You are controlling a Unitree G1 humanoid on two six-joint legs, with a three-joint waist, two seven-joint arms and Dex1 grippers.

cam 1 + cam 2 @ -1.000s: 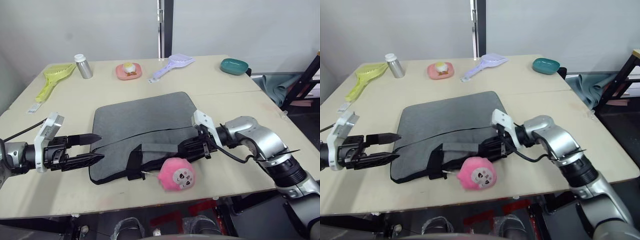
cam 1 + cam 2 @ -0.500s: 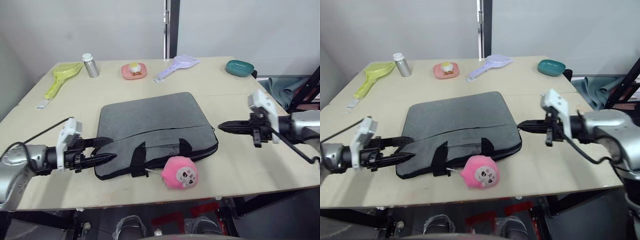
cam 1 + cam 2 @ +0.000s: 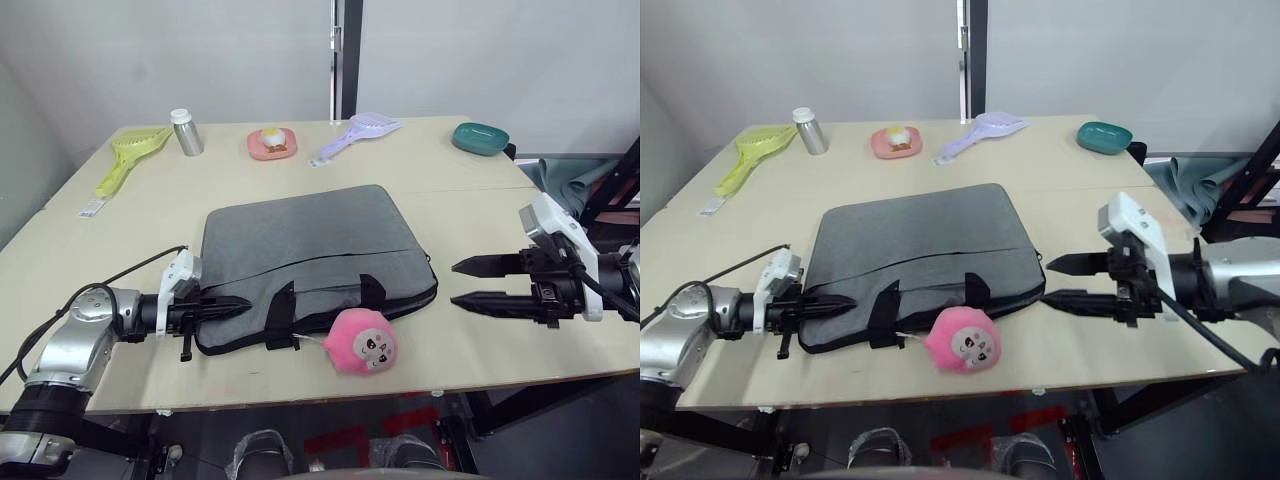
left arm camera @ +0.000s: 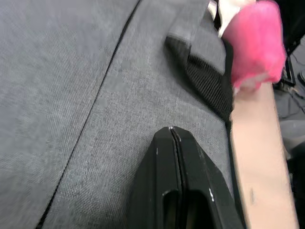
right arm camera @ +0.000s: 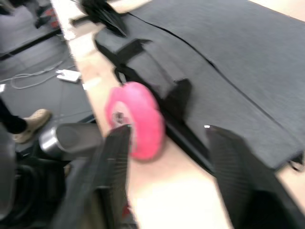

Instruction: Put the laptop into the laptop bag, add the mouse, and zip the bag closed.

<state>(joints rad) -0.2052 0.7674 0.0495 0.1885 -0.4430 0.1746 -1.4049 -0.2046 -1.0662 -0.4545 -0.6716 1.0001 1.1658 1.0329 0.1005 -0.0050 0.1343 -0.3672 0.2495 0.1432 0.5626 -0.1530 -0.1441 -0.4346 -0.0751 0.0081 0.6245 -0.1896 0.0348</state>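
Laptop bag [image 3: 300, 250] lies flat on the desk [image 3: 480, 190], apparently zipped, though that is unclear; left end effector [image 3: 235, 305] closed at its corner, right end effector [image 3: 465, 283] open, empty.

Lab or test room: bare grey walls, plain wooden surface [image 3: 470, 190] centre frame, loose cables on floor, odd household props along surface's far edge.

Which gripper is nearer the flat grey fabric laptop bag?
Left. The left gripper, shut, rests on the grey fabric laptop bag's near-left corner; the right gripper, open, hovers off the bag's right edge.
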